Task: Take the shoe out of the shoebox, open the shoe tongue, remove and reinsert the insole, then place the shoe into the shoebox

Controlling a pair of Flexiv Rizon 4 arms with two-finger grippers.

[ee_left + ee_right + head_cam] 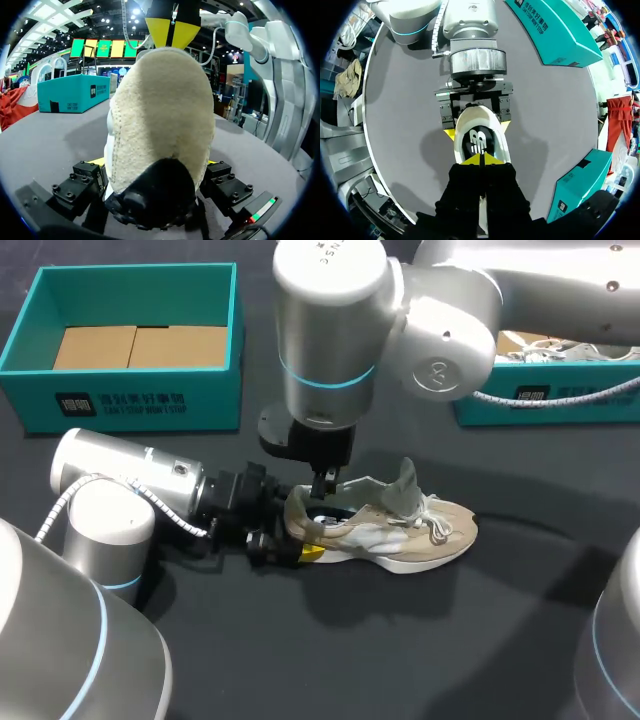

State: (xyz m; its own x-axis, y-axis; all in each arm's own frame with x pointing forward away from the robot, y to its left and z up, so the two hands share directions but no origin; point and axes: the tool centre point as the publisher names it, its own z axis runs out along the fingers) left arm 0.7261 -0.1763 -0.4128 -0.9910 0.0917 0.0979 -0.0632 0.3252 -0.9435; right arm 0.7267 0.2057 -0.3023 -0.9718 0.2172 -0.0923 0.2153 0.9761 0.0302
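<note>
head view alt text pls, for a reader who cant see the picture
A beige shoe sits on a dark table, its heel held in the left arm's hand, while the right arm's hand points down from above into its opening. An open teal shoebox stands at the table's far side, beyond the left arm.

Bright overhead light, soft shadow around shoe [420, 535]

A dark table [450, 640] under even light
Its matte grey-black top has a curved edge, and soft shadows lie on it.
</note>
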